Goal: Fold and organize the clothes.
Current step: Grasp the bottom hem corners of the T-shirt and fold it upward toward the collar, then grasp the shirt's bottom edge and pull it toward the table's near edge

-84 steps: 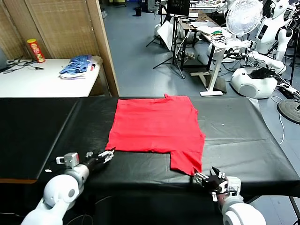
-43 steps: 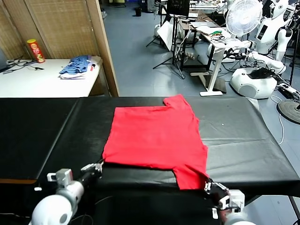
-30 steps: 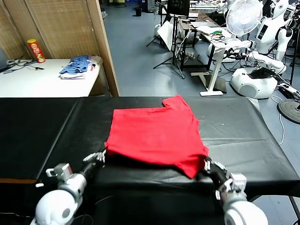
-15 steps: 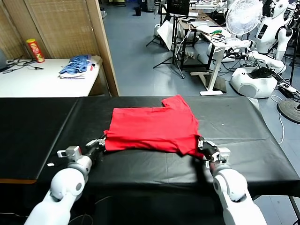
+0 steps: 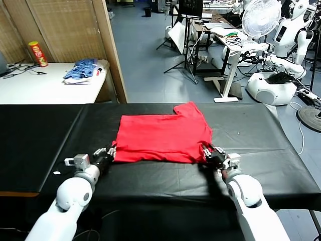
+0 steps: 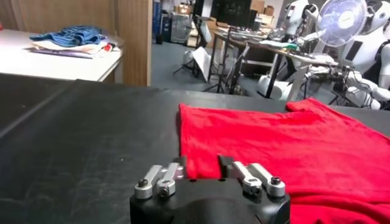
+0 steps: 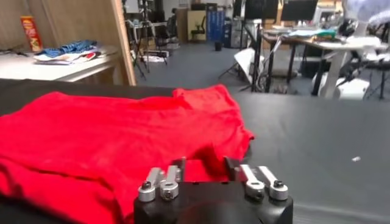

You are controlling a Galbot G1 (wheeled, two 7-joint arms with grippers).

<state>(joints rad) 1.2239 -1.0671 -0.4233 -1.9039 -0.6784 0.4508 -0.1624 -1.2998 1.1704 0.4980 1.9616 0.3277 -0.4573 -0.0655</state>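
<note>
Grippers low over the near part of the black table (image 5: 261, 140), one at each near corner of the red T-shirt (image 5: 163, 135).

1. Left gripper (image 5: 106, 153): at the shirt's near left corner, arm reaching in from the near left edge, forearm close to the table top. Fingers apart in the left wrist view (image 6: 204, 171), the shirt's edge in front of and between them; no cloth clamped.
2. Right gripper (image 5: 214, 154): at the shirt's near right corner, arm coming up from the near right edge. Fingers apart in the right wrist view (image 7: 203, 168), red cloth close ahead of them; contact with the cloth hard to judge, probably none.
3. Red T-shirt: flat at the middle of the black table, folded over on itself, a doubled near hem visible along the front edge. One sleeve projecting at the far right corner. Print and tag not visible.
4. Beyond the table, far left: white side table (image 5: 45, 88) carrying a bluish pile of clothes (image 5: 83, 70) and a red-and-yellow snack tube (image 5: 38, 54), upright. Wooden partition (image 5: 113, 50) just beside it.
5. Far right: standing white fan (image 5: 261, 17), a desk, and white robot bodies on the grey floor, well apart from the work area.
</note>
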